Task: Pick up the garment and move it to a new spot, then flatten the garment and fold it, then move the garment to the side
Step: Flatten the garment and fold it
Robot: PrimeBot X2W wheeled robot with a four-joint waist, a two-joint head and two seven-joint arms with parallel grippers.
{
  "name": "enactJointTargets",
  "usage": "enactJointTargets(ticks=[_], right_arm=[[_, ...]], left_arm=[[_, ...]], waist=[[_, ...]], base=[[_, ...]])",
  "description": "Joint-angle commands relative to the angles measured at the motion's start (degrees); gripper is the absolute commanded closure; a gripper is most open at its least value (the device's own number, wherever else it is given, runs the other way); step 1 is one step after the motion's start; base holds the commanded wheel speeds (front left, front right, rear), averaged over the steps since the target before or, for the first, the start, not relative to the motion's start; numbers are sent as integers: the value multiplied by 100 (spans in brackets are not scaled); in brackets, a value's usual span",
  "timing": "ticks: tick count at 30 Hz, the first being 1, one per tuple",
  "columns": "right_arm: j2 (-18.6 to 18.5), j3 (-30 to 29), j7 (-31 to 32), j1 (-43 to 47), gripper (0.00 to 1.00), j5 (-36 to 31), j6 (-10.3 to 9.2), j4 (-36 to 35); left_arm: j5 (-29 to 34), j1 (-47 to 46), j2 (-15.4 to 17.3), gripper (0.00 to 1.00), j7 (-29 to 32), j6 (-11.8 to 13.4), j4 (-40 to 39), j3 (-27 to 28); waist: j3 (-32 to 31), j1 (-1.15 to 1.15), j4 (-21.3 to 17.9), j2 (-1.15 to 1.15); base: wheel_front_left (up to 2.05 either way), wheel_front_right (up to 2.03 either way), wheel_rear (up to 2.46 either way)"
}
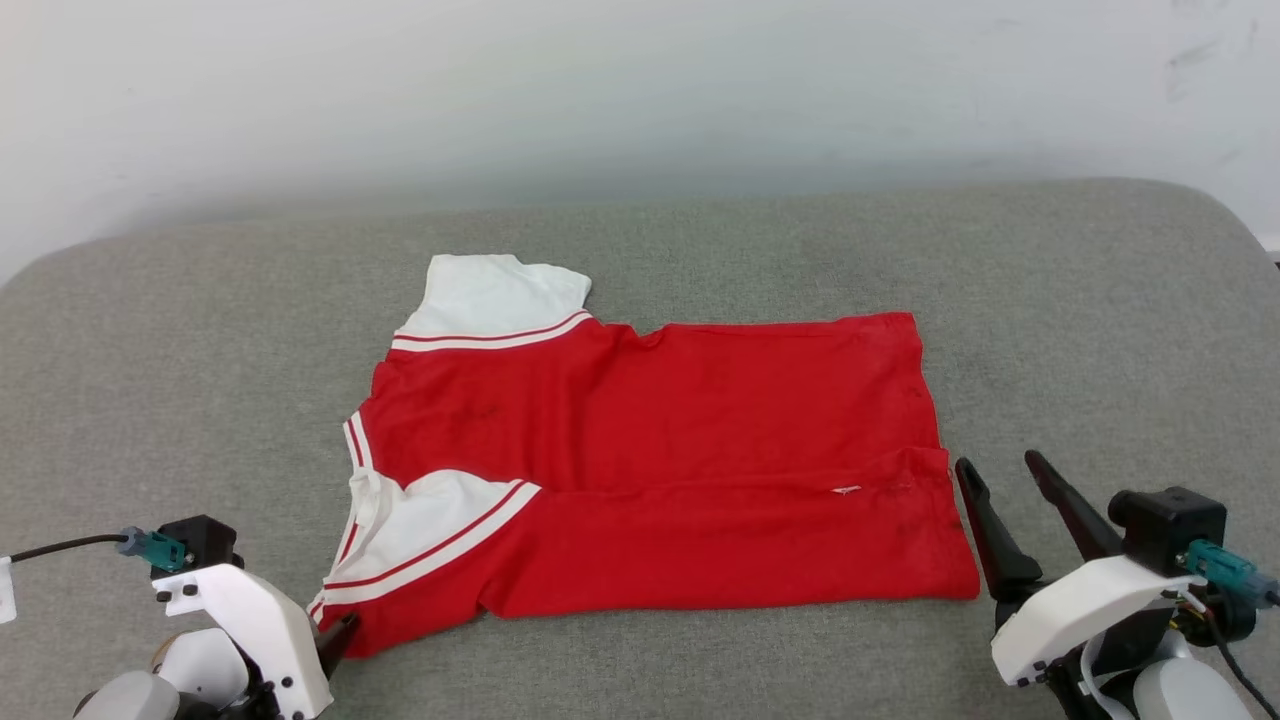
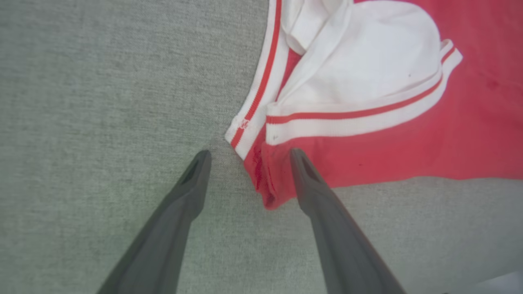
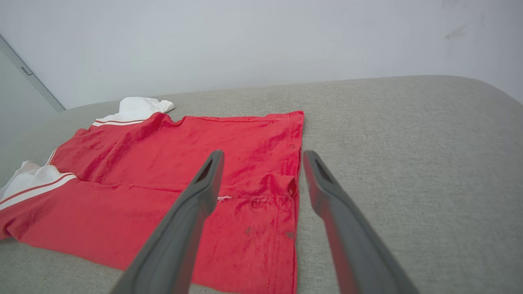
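Left fingers [image 2: 186, 192] and right fingers [image 3: 196, 196] spread wide, holding nothing, at the red jersey T-shirt's [image 1: 680, 430] near corners.
The left pair straddles the near-left corner and the right pair is just beside the near-right. The soft knit, with white striped-trim sleeves, lies folded lengthwise and flat mid-cushion [image 1: 1100, 300], on grey woven fabric.

Grey woven fabric surface [image 1: 1100, 330]: rounded far corners, faint creases. Behind surface: pale wall [image 1: 640, 90], dark scuffs upper right. Beyond surface's left end: greyish panel [image 3: 16, 102], slanted dark edge.
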Motion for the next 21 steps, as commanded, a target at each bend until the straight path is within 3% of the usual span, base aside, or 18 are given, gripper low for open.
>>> enactJointTargets(ticks=[1, 7, 13, 14, 15, 16, 21], right_arm=[[14, -20, 3, 28, 0, -16, -2, -50], [121, -86, 175, 96, 0, -95, -2, -519], [155, -137, 281, -34, 0, -126, -2, -625], [153, -150, 298, -38, 0, -126, -2, -619], [150, -181, 335, -36, 0, -116, -2, -606], [149, -206, 367, -39, 0, -92, -2, -587], [26, -372, 773, -54, 0, 194, -2, -519]], left_arm=[[-13, 19, 28, 0, 38, 35, -42, 3], [-131, 137, 172, 0, 489, 361, -473, 13], [-327, 9, -22, 0, 893, 249, -343, -176], [-364, -9, -87, 57, 923, 224, -301, -207], [-379, -32, -160, 90, 899, 199, -262, -215], [-435, -36, -246, 100, 906, 166, -226, -231], [-389, -27, -278, 100, 694, 153, -181, -177]], waist=[[43, 1, -30, 0], [427, 1, -157, 0], [749, 1, -270, 0], [768, 1, -282, 0], [777, 1, -291, 0], [782, 1, -296, 0], [722, 1, -264, 0]], base=[[0, 0, 0], [0, 0, 0], [0, 0, 0], [0, 0, 0], [0, 0, 0], [0, 0, 0], [0, 0, 0]])
